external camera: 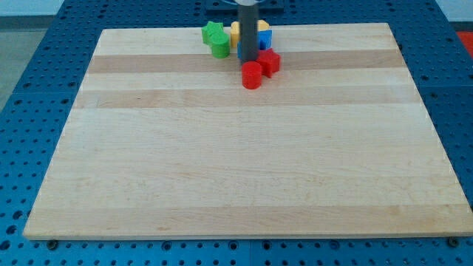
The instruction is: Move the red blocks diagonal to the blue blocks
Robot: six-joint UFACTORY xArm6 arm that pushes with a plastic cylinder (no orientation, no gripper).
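Two red blocks sit near the view's top centre: a red cylinder point(252, 75) and a red block point(270, 62) just up and right of it, touching. A blue block point(264, 41) shows behind the rod, partly hidden, with another blue sliver by the rod's left. My tip point(247, 60) rests on the board just left of the upper red block and above the red cylinder, in front of the blue blocks.
Two green blocks point(216, 39) sit left of the rod. Yellow blocks point(234, 31) peek out behind the rod at the view's top. The wooden board point(244, 162) lies on a blue perforated table point(29, 89).
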